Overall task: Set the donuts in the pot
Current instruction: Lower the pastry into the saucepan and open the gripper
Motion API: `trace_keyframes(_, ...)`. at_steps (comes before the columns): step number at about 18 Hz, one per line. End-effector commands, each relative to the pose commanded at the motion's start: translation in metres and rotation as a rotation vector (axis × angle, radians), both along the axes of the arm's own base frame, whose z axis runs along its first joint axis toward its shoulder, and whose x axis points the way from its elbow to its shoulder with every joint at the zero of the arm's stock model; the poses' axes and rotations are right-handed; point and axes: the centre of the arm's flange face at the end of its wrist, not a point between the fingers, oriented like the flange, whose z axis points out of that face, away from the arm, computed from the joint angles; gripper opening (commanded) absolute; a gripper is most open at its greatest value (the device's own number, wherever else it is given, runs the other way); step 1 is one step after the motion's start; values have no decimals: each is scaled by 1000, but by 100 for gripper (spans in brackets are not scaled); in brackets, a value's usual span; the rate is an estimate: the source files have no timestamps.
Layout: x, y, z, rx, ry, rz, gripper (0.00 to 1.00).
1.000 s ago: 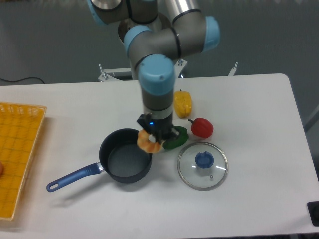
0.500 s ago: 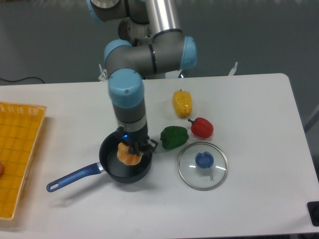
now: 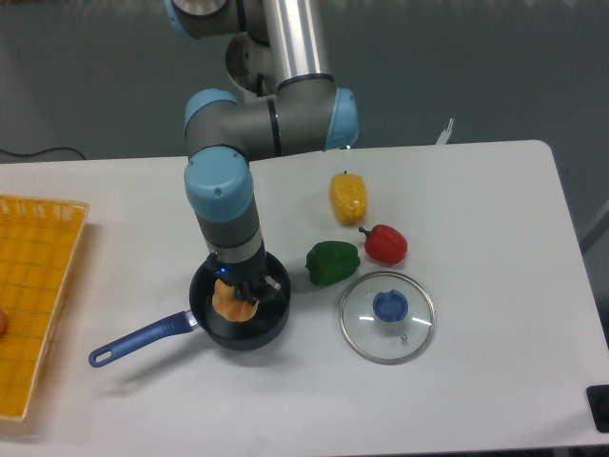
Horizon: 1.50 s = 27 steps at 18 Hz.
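White table point(image 3: 495, 381), grey wall behind. Far left of the gripper point(image 3: 240, 293) sits a yellow basket point(image 3: 38, 286). The gripper, clenched on the donut point(image 3: 231, 302), hangs inside the pot point(image 3: 271, 328). Just right: green pepper point(image 3: 332, 262), then glass lid point(image 3: 386, 316). A tilted release might bounce the donut off the rim; there's open room straight up.

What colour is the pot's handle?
Blue, against the dark pot; the handle shows clearly in the fixed camera view.

One donut point(image 3: 231, 303), one pot point(image 3: 271, 328), three peppers point(image 3: 332, 262).
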Motion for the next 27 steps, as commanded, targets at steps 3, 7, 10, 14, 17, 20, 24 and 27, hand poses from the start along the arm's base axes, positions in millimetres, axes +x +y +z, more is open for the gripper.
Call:
trace_keyframes(3, 2, 1, -2, -4, 0, -8, 46)
trace_keyframes(7, 2, 0, -2, -5, -1, -8, 63)
trace_keyframes(10, 3, 1, -2, -5, -1, -9, 72)
trace_keyframes(14, 3, 0, -3, -7, -1, -9, 75)
trace_keyframes(17, 2, 1, -11, -26, 1, -10, 76)
trace_keyframes(20, 11, 6, -18, -46, 12, -27, 80)
trace_keyframes(24, 11, 5, -18, -48, 12, -28, 82)
trace_keyframes(27, 11, 5, -19, -50, 11, -28, 82)
